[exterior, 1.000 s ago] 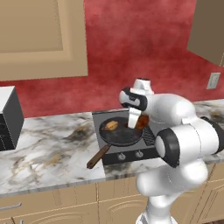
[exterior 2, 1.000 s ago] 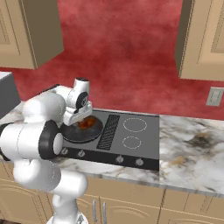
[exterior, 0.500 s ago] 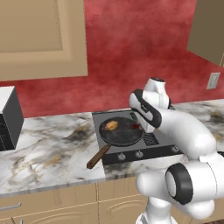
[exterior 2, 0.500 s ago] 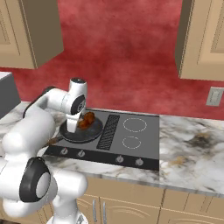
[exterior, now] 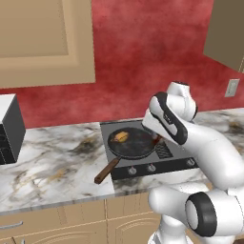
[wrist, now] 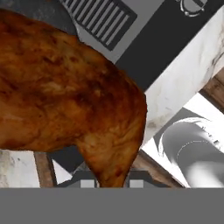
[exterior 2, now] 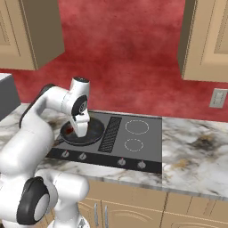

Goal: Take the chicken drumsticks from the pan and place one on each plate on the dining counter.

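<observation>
While the paler drumstick [exterior: 122, 137] lies on the far left of the pan [exterior: 132, 143], the gripper [exterior 2: 81, 129] hangs over the pan's right edge pinching the dark drumstick [wrist: 65, 92], whose narrow end points back between its fingers.

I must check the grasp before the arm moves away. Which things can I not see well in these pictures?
- End effector: hand view, the dark reddish-brown drumstick partly covers the fingers; open or shut is unclear.
- Same drumstick: left base view, a small red sliver beside the arm.
- Pan: right base view, the arm hides its middle and handle.
- Golden drumstick: left base view, too small for detail.
</observation>
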Robot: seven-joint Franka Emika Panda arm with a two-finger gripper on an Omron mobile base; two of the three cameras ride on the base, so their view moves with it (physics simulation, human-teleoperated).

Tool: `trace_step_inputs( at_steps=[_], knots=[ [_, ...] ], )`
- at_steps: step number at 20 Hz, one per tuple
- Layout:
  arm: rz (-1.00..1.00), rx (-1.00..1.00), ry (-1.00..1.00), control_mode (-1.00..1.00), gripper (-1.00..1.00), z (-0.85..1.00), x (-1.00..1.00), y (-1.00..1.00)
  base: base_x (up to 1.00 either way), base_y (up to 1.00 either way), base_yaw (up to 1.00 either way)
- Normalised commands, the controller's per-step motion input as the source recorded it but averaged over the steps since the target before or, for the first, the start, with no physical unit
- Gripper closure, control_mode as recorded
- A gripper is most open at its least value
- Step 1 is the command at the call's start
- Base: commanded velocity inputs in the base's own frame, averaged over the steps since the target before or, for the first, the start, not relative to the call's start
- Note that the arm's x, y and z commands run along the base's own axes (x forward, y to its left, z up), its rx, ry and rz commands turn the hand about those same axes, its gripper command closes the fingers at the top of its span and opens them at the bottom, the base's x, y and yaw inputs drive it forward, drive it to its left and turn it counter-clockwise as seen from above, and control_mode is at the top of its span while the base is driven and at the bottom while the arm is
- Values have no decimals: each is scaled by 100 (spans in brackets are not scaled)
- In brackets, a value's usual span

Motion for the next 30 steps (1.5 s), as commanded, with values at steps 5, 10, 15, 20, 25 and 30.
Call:
trace_step_inputs(
  at_steps=[5, 10, 15, 20, 25, 30],
  knots=[
    [31, -11, -4, -100, 100, 20, -33, 0, 0, 0, 0],
    [0, 0, -17, -100, 100, 9, -29, 0, 0, 0, 0],
    [0, 0, -22, -100, 100, 4, -24, 0, 0, 0, 0],
    [0, 0, -2, -100, 100, 0, 0, 0, 0, 0, 0],
    [0, 0, 0, -100, 100, 0, 0, 0, 0, 0, 0],
    [0, 0, 0, -100, 100, 0, 0, 0, 0, 0, 0]
  ],
)
